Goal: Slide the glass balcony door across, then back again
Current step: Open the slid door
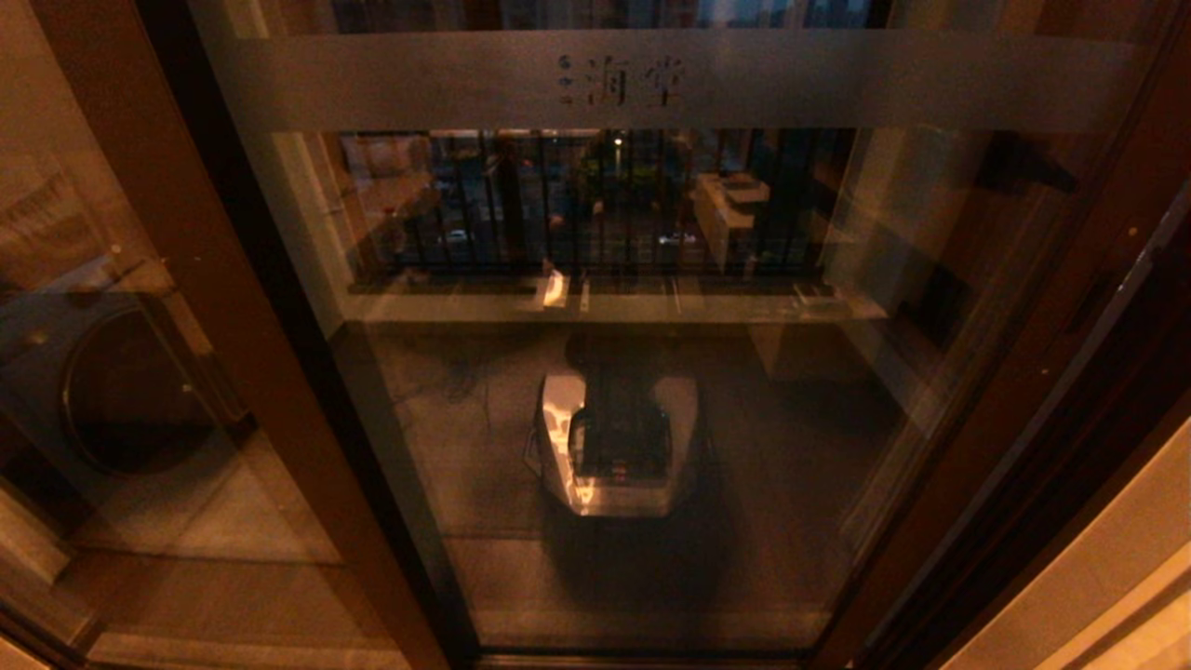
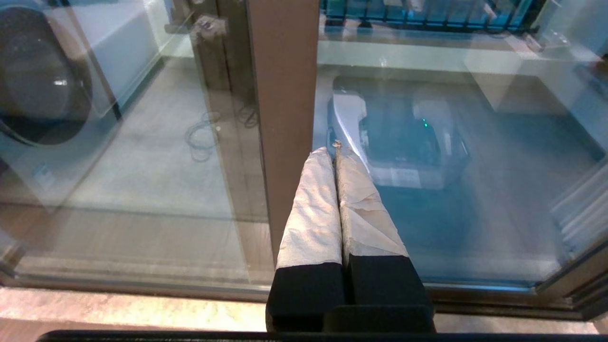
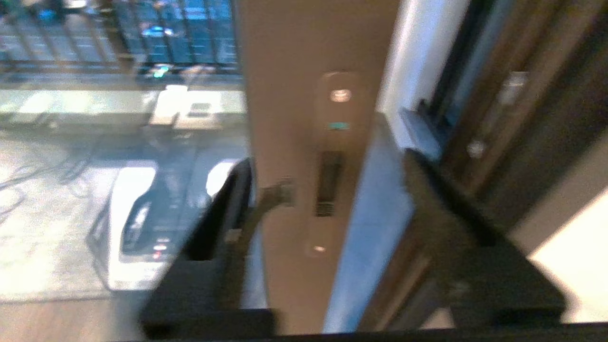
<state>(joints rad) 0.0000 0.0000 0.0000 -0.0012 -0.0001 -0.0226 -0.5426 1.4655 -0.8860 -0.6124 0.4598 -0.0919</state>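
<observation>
Reddish-brown framing runs round the glass balcony door [image 1: 614, 391], which fills the middle of the head view, its frosted band [image 1: 651, 84] with characters at the far top. The door appears to stand shut, or nearly so: its right stile [image 1: 1014, 372] lies close beside the dark jamb [image 1: 1144, 391] on the right, and its left stile overlaps the fixed glass panel [image 1: 140, 391] on the left. As a judgement, neither slide is finished; whether the first has begun cannot be told, and both the crossing and the return look left to do.

The right claw [image 3: 327, 190] is released, its dark fingers [image 3: 223, 223] spread wide to either side of the stile, and the small handle plate [image 3: 330, 156] lies between them; it grips nothing, and contact cannot be made out. The left claw [image 2: 335, 154] is clenched on nothing, its padded fingertips pressed together and pointing at the glass just right of the left stile [image 2: 285, 118], well above the floor track [image 2: 142, 285].

Room to travel seems to lie leftward, across the fixed panel, behind which a washing machine [image 1: 112, 391] stands. On the right the jamb and the pale wall [image 1: 1098, 577] crowd the stile, so the claw has little clearance there.
</observation>
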